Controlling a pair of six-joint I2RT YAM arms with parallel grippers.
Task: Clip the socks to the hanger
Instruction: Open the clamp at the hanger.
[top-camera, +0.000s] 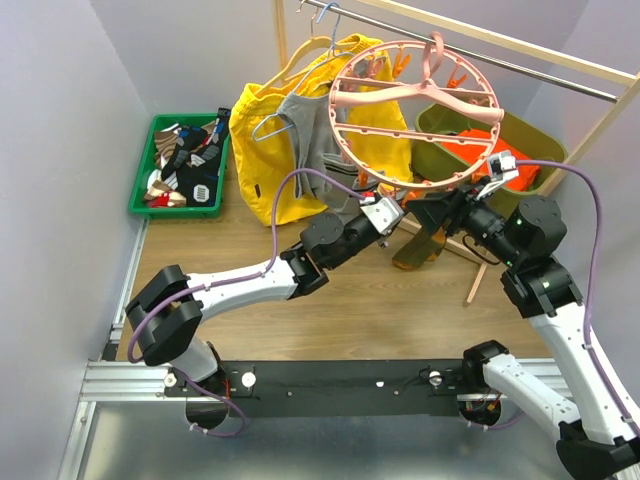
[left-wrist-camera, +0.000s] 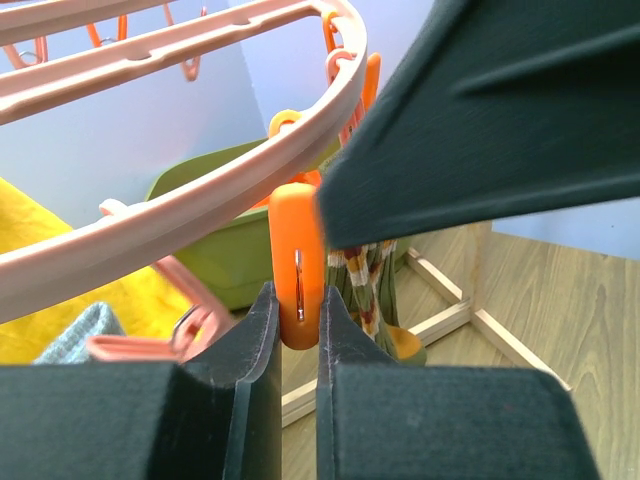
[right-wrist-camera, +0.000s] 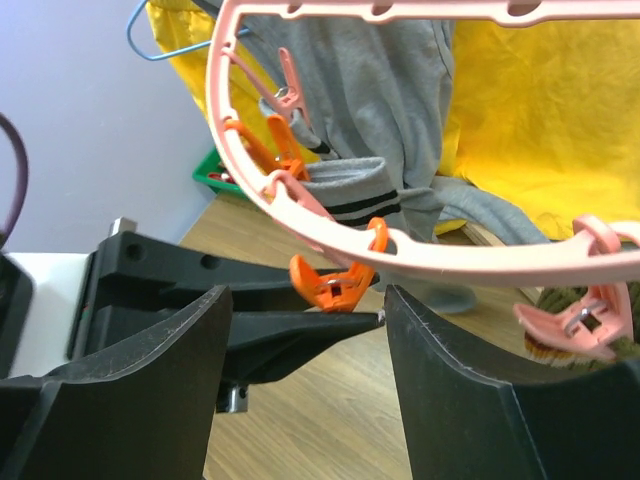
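Pink plastic, the hanger hangs tilted from the rail, its near rim low between both arms. At that rim the left gripper pinches an orange clip, with an olive sock dangling just behind. The right gripper stands wide apart, holding nothing, just beside the rim. Bare wooden surface lies below. More socks sit in the green bin at far left.

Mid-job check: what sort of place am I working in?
Probably a staged laundry-drying corner in a lab: round pink clip hanger on a drying rack, yellow jacket hung beside it, green bin of socks.
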